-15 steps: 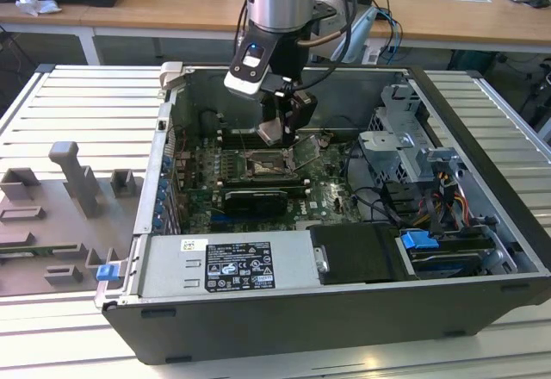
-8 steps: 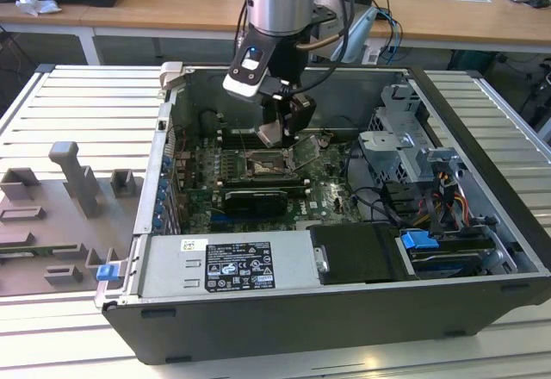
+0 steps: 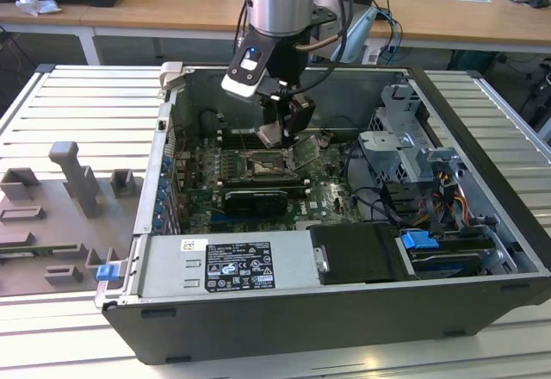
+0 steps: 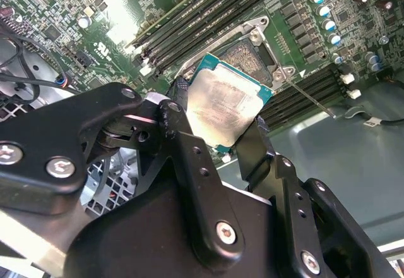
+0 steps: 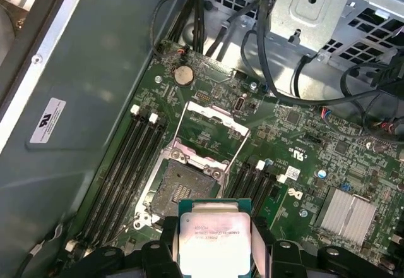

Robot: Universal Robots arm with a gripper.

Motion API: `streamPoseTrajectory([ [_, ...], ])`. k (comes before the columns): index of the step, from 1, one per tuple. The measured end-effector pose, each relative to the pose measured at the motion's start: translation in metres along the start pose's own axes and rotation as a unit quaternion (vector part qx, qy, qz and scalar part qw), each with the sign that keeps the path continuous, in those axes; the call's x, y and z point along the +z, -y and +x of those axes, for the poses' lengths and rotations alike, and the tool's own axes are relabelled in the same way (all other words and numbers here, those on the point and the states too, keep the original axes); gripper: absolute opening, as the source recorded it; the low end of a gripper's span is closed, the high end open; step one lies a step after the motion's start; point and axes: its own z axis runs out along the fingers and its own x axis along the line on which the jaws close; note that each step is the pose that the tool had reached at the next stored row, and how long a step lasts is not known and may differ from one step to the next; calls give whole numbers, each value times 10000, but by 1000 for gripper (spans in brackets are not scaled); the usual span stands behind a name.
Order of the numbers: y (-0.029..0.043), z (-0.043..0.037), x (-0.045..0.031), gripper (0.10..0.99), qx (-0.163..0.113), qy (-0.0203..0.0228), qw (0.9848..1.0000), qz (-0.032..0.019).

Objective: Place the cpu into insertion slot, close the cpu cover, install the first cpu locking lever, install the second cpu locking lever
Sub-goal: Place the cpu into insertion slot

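The open computer case point(image 3: 301, 319) lies on the ribbed surface point(image 3: 77, 112), and the arm point(image 3: 280, 0) reaches down into it over the green motherboard point(image 5: 303, 164). The insertion slot point(image 5: 183, 189) sits bare with its pin grid exposed, and the cpu cover point(image 5: 218, 115) is swung up and open. The jaws are clamped on the cpu point(image 5: 214, 240), held just above the slot and apart from it. By my judgement no step is finished: seating, closing the cover and both locking steps remain.
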Motion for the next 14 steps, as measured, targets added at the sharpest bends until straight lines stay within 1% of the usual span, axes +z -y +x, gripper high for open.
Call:
streamPoseTrajectory([
  [14,1,0,14,541,59,5,10000,-1],
])
